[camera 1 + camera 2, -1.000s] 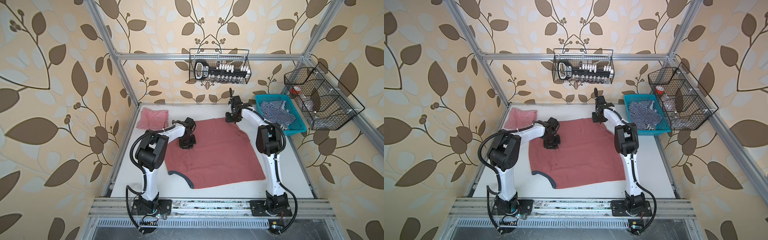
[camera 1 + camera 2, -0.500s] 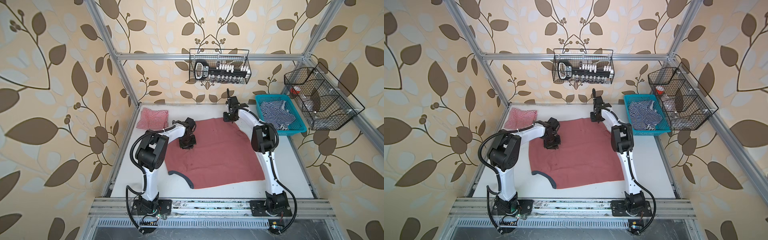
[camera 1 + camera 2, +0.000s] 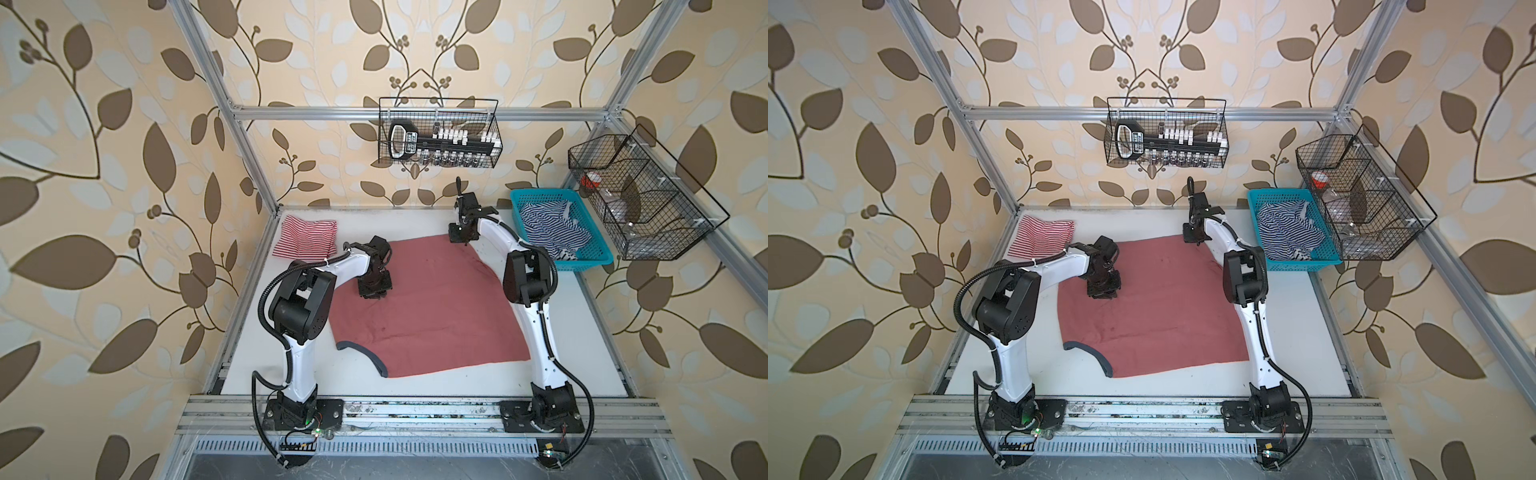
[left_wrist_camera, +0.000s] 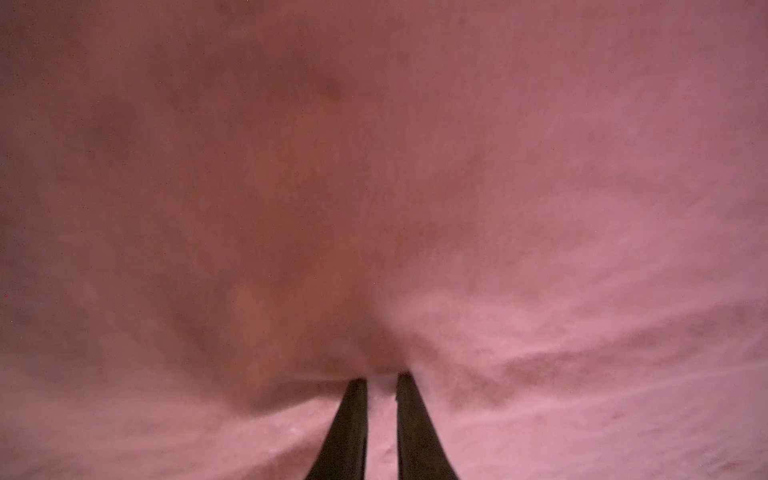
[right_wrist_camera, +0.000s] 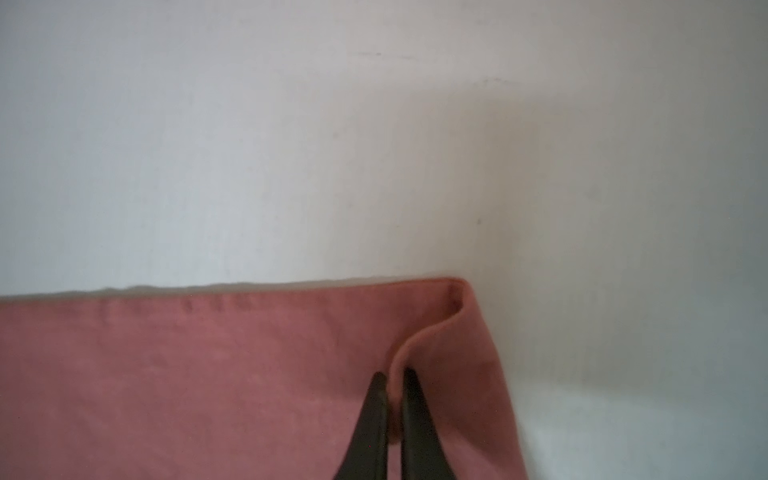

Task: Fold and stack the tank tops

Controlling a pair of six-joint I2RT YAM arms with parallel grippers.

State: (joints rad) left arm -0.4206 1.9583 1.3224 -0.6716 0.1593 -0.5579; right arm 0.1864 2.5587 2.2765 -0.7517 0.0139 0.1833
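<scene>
**Red top (image 3: 428,307) going into its first fold**

Red top is lying spread flat across the middle of the table (image 3: 582,332) in both top views, with navy trim showing at its lower left edge. Striped top (image 3: 305,239) is sitting folded at the table's upper left. I am judging one garment done and this one only starting. Folding it and stacking the two is what is remaining.

Right gripper (image 5: 392,374) is working at the red top's upper right corner, its jaws closed on a raised ridge of cloth. Left gripper (image 4: 382,376) is pressing down near the upper left edge. Its jaws are nearly together and resting on the red cloth with no pinch between them.

Blue basket (image 3: 590,258) at the table's right is holding a crumpled navy-striped cloth (image 3: 544,226), possibly another top waiting. Back wire basket (image 3: 496,133) is carrying a black-and-white tool. Side wire basket (image 3: 656,232) is holding items too small to tell.
</scene>
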